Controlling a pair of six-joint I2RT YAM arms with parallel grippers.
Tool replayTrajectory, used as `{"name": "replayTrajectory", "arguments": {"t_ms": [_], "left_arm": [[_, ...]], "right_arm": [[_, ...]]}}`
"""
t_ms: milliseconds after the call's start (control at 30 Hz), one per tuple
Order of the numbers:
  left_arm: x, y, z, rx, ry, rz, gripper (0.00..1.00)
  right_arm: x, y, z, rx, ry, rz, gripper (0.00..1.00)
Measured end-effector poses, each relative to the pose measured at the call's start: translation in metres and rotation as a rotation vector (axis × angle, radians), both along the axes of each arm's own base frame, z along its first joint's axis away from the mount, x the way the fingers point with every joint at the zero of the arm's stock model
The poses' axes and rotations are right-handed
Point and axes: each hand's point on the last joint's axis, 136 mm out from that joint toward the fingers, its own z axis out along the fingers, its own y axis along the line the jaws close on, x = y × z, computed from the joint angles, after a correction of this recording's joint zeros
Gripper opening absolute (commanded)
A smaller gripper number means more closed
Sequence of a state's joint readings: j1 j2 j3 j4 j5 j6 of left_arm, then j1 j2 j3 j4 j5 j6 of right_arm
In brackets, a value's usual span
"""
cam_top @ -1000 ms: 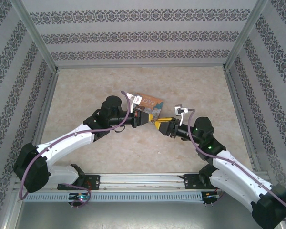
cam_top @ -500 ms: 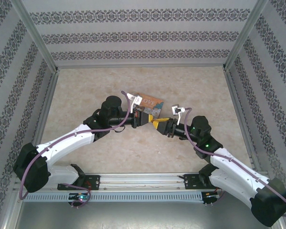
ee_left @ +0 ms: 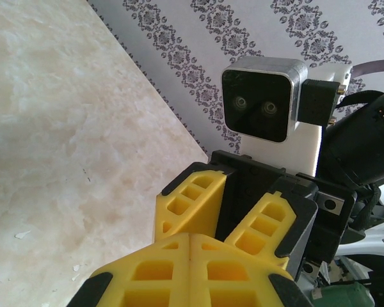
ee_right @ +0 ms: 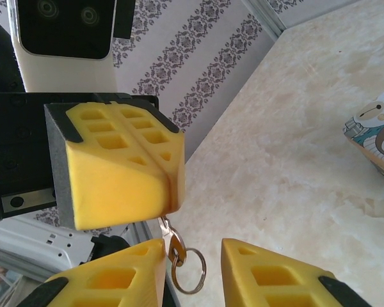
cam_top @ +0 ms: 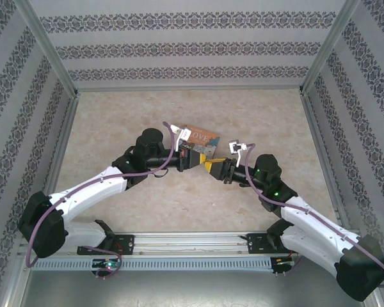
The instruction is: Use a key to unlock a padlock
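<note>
Key ring point(ee_right: 189, 272) hangs pinched in the closed left gripper point(ee_right: 168, 195), above the table point(ee_right: 294, 160). The right gripper point(ee_right: 192, 261) has its fingers apart, one on either side of the ring.

Beige marbled tabletop point(cam_top: 115, 121) enclosed by ornament-striped white walls point(cam_top: 192, 38).

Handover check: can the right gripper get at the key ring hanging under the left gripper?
Likely yes. In the right wrist view the key ring hangs free below the shut left gripper, seemingly between the open fingers of the right gripper, with nothing blocking it. The box lies well aside.
</note>
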State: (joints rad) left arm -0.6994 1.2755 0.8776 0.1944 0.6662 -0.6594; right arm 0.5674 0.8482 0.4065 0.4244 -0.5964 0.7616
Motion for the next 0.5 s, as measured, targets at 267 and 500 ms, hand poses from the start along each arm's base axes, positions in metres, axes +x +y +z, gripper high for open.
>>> {"name": "replayTrajectory", "arguments": {"t_ms": [267, 500], "left_arm": [[-0.0009, -0.0009, -0.0014, 0.0, 0.007, -0.008, 0.0], [-0.0009, -0.0009, -0.0014, 0.0, 0.007, -0.008, 0.0]], "right_arm": [[-0.0005, 0.0031, 0.0038, 0.011, -0.006, 0.012, 0.18], [-0.0015, 0.0036, 0.0051, 0.019, 0.0, 0.018, 0.16]]}}
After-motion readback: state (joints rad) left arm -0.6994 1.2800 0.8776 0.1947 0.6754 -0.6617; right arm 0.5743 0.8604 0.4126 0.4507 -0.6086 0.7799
